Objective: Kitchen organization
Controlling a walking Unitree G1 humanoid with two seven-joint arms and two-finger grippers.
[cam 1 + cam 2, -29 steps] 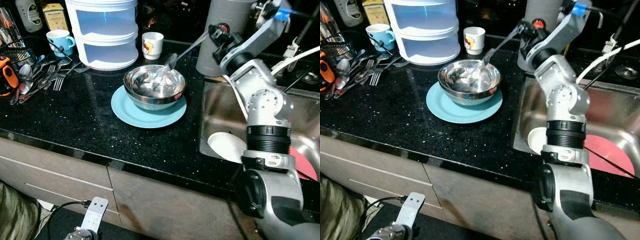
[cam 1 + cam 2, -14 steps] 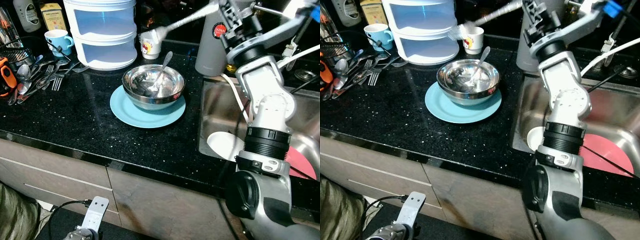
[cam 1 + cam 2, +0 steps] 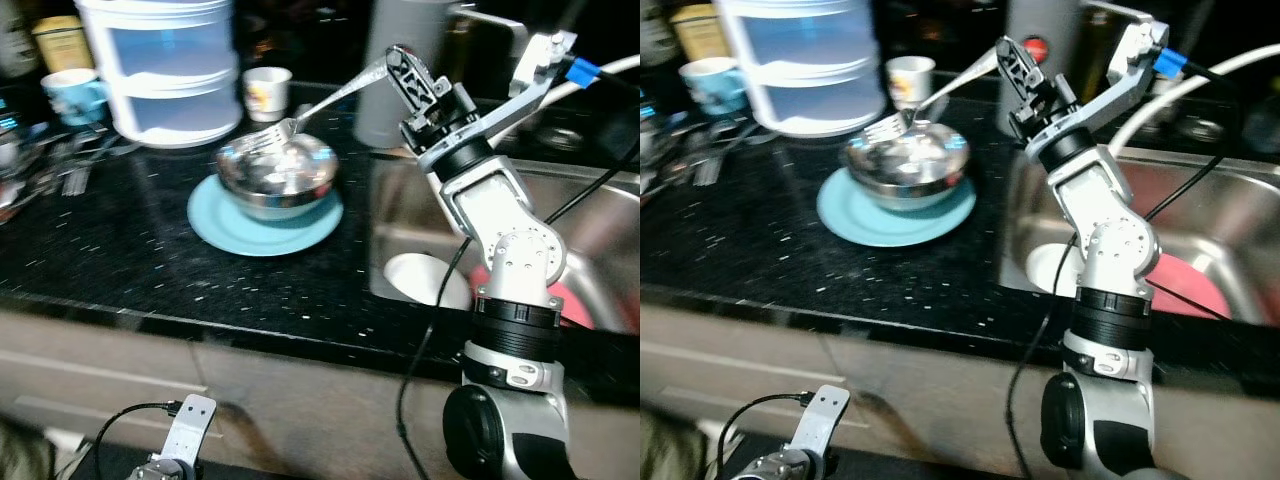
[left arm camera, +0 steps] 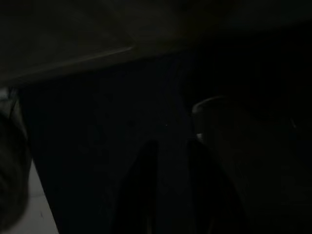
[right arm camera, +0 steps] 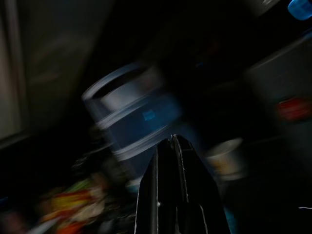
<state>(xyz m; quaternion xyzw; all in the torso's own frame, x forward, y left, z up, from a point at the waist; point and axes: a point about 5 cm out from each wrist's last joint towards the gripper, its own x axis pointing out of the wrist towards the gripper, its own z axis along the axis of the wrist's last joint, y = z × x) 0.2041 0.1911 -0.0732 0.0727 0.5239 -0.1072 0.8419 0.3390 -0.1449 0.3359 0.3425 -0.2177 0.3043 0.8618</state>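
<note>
The right gripper (image 3: pixel 393 58) pinches the thin, stiff fork (image 3: pixel 320 105) tight by its handle end; it looks light and slippery.

Right gripper (image 3: pixel 395 60) swung back toward bowl (image 3: pixel 277 175); fork (image 3: pixel 320 105) tines now over bowl rim. Camera panned right.
</note>
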